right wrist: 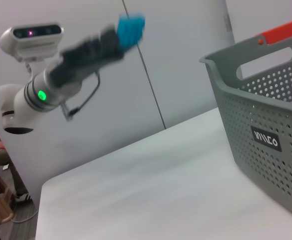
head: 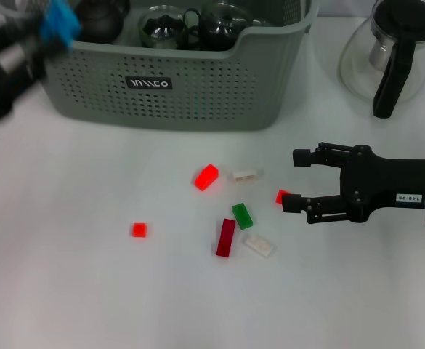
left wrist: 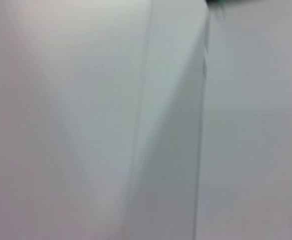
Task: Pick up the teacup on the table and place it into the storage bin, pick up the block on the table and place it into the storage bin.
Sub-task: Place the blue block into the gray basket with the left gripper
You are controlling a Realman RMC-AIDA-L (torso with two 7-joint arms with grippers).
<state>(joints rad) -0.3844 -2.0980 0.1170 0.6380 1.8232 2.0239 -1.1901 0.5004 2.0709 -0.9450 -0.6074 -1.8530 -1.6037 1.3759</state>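
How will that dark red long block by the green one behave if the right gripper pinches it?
The dark red block looks rigid moulded plastic, so probably stiff and light. It lies flat, unlikely to roll. Its glossy sides may slip, and the green block sits close, so the open right gripper could nudge it.

We see storage bin [head: 197,91] at table's far edge: grey-green perforated plastic, upright, small black label with white lettering on near wall, cut-out handle in end wall. Teapots [head: 165,27] sit inside it, along far side. Blue block [head: 59,22] is held aloft over bin's left corner, blurred. On table near bin's front: bright red block [head: 206,177], small red block [head: 139,230], dark red block [head: 226,238], green block [head: 243,216], two clear blocks [head: 245,175], lying scattered, apart.
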